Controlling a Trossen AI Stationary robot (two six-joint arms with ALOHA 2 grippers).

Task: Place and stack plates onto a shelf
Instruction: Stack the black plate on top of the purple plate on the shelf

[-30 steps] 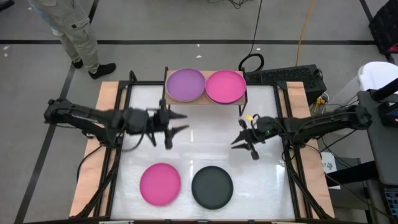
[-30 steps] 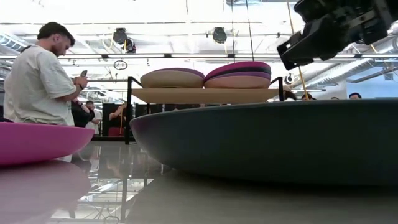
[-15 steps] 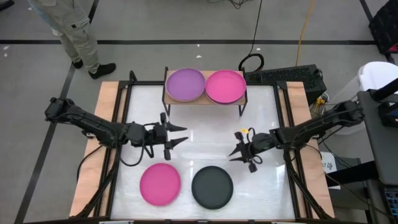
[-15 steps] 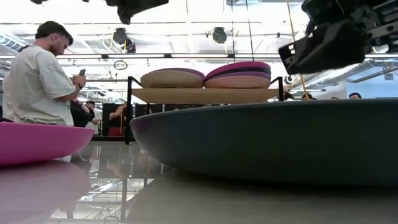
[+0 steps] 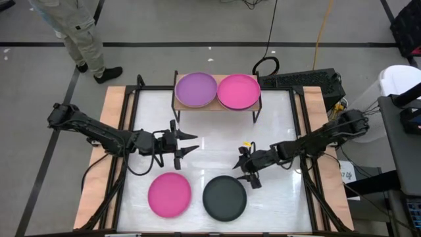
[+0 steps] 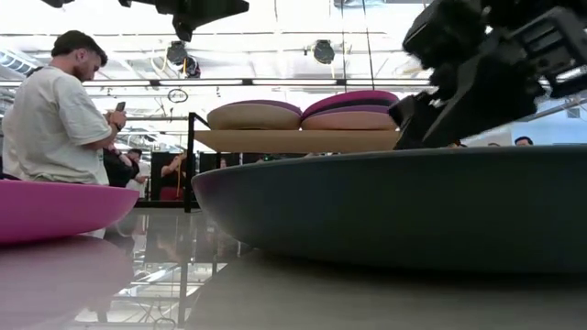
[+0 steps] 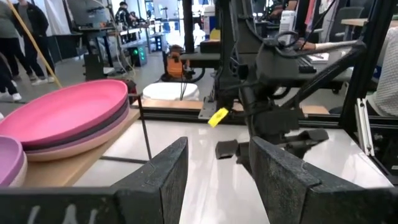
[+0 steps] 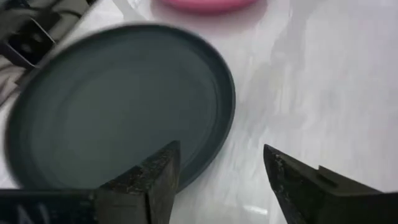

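Note:
The shelf (image 5: 217,105) stands at the table's far middle on thin black legs. It carries two stacks of plates, one with a purple top (image 5: 195,89) and one with a hot pink top (image 5: 238,91). A hot pink plate (image 5: 169,195) and a black plate (image 5: 224,197) lie flat near the front edge. My right gripper (image 5: 245,172) is open and tipped down over the black plate's far right rim (image 8: 219,134). One finger (image 8: 149,177) stands over the plate's inside and the other (image 8: 298,180) outside it. My left gripper (image 5: 191,143) hangs open above the table's middle left.
Long wooden strips and black rails (image 5: 125,145) run along both table sides. A person (image 6: 60,119) stands beyond the far left corner. Bare white table (image 5: 217,141) lies between the shelf and the two front plates. My right arm (image 7: 273,118) shows farther off in the left wrist view.
My right gripper has gone toward the near edge and somewhat left, descending onto the black plate's far rim. My left gripper has shifted a little toward the near edge, then held still. The plates have not moved.

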